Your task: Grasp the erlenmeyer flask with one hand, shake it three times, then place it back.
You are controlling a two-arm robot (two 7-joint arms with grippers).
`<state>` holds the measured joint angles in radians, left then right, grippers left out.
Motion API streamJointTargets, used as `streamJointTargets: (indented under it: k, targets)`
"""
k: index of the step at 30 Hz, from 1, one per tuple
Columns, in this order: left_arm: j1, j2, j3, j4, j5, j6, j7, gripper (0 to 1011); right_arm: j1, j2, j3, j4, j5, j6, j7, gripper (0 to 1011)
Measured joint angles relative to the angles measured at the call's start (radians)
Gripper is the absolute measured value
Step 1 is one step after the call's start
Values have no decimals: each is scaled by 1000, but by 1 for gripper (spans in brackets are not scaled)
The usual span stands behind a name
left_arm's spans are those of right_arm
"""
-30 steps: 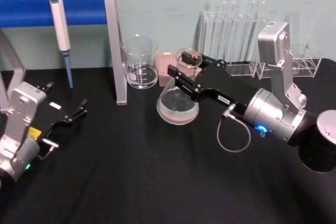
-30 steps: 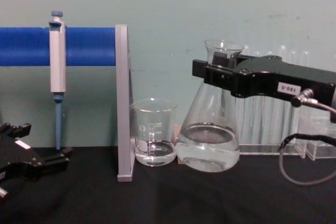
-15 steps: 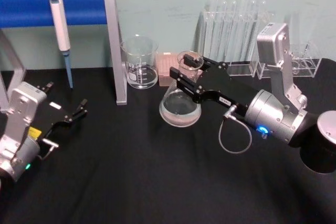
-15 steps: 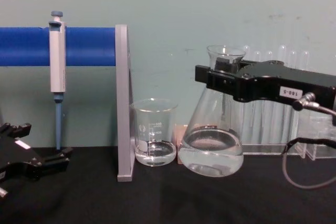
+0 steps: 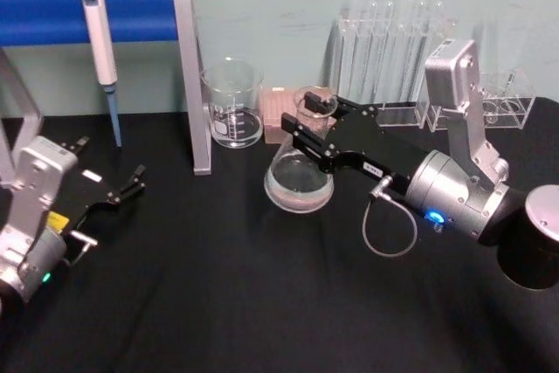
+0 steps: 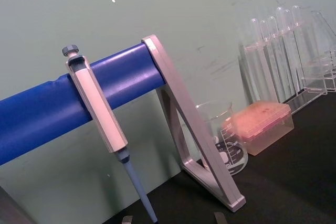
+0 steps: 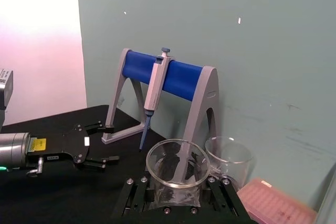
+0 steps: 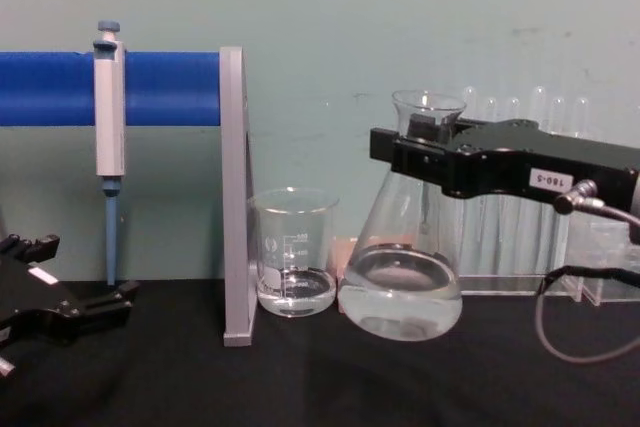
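Head view: the right gripper [image 5: 313, 124] is reaching in from the right and clamping the flask [image 5: 299, 179] by its neck, with its fingers closed against the glass on both sides. The flask is sitting low over the black cloth [image 5: 218, 294] near mid-table, just in front of the pink box [image 5: 278, 111] and to the right of the beaker [image 5: 232, 104]. I cannot tell whether its base is touching the cloth. The left gripper [image 5: 112, 162] is parked near the left edge, its fingers spread wide and gripping nothing. Left wrist view: the pipette [image 6: 97, 108] is hanging on the blue stand [image 6: 47, 98], with the beaker, the box and the tubes [image 6: 273, 51] standing beyond it along the wall. Right wrist view: the flask's round rim is showing from above, and the right gripper's fingers are pressing on the neck from either side. The left gripper is held farther off above the cloth, spread open. Chest view: the flask is tilting slightly, its neck leaning toward the robot's right, with clear liquid [image 8: 400, 297] filling its wide bottom. The right gripper is gripping it just under the flared rim.
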<state>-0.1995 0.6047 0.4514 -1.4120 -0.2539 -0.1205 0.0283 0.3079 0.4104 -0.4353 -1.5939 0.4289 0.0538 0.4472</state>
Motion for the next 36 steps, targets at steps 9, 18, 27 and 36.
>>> streamJointTargets:
  k: [9,18,27,36]
  targets:
    - [0,0,0,0,0,0,0,1001,6,-4,-11,6,1,0,12,449]
    - [0,0,0,0,0,0,0,1001,14,-7,-36,7,9,0,42,449]
    - [0,0,0,0,0,0,0,1001,24,-5,-83,0,25,2,93,449]
    - [0,0,0,0,0,0,0,1001,38,9,-131,-7,50,-5,152,449]
